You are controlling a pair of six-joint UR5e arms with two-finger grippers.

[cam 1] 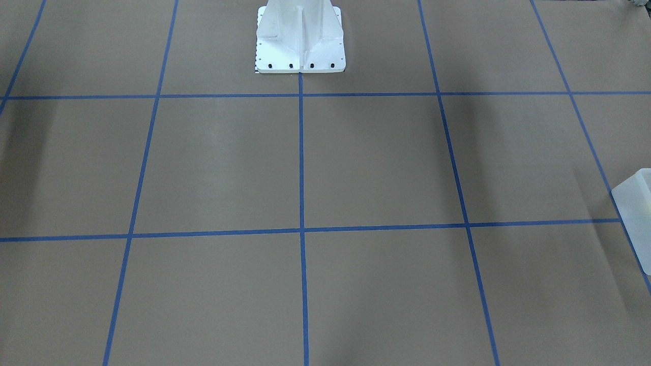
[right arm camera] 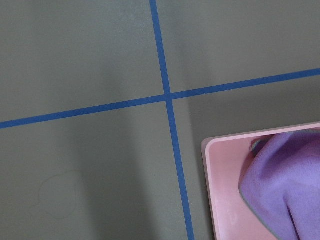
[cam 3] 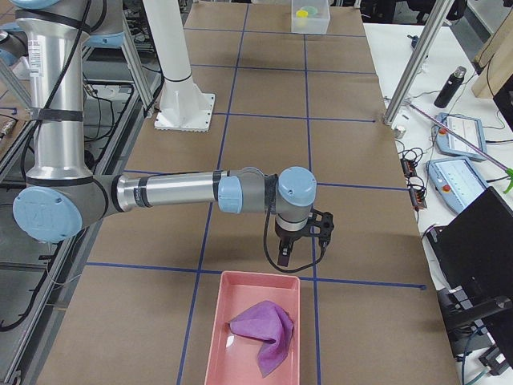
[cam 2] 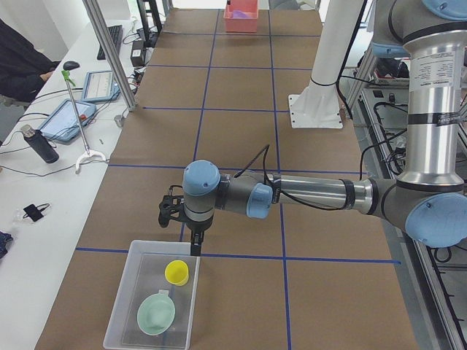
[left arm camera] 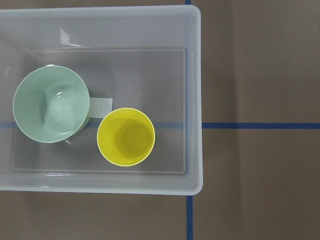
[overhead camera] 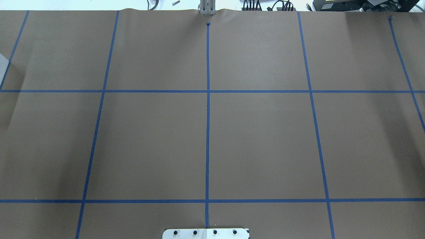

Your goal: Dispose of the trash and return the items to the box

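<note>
L gripper (cam 2: 194, 246) over box (left arm camera: 195, 75) rim, cup (left arm camera: 125, 136) + bowl (left arm camera: 50, 104) inside below it, grip empty, open or shut can't tell; prob. best: lift straight up, clear of rim.

in box (left arm camera: 195, 100) at table's (overhead camera: 149, 139) left end: cup (left arm camera: 126, 137) just beside bowl (left arm camera: 51, 104). at opposite right end: tray (cam 3: 244, 295), cloth (cam 3: 268, 333) in it. between them, robot side: pedestal base (cam 3: 184, 104).

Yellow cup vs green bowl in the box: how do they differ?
The yellow cup is bright yellow, the green bowl pale mint. The bowl is wider across the rim; the cup is narrower. Both stand upright, empty, side by side inside the box.
</note>
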